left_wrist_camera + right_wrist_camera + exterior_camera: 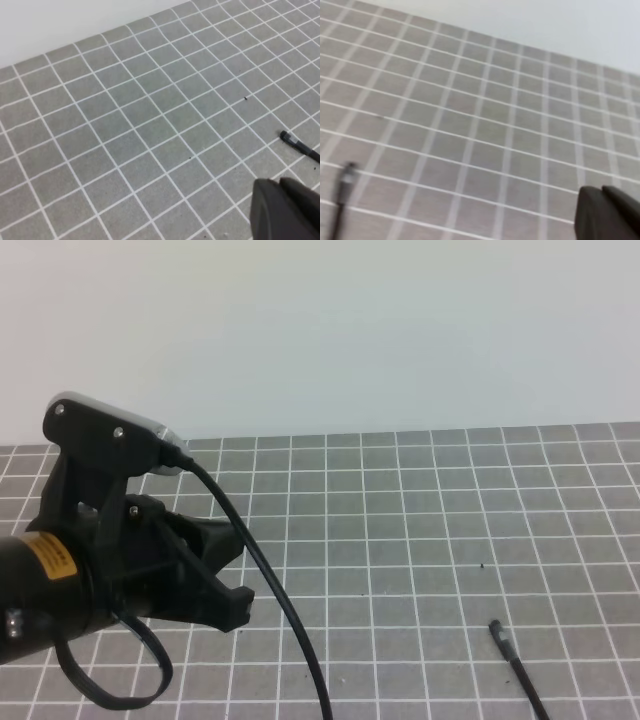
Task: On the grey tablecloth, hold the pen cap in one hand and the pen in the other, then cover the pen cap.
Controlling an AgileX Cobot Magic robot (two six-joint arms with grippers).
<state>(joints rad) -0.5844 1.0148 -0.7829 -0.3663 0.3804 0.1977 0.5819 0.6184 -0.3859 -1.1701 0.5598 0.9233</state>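
Thin black stick pen (518,667) lies lower right on grey gridded tablecloth (420,530), cut off by frame edge. Left gripper (235,605) jaws together, empty. Right gripper (607,212) barely visible, jaws together.

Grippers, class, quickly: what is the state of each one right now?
Left gripper: shut, holding nothing visible.
Right gripper: shut, nothing visible in it; the long thin black pen lies on the grey grid-lined tablecloth.

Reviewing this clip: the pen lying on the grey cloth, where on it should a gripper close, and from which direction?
Probably on the thin shaft just behind the pen's far end, coming straight down with jaws across its width. It lies flat on the grey tablecloth and runs diagonally out of the exterior view, so only that end is visible to grip.
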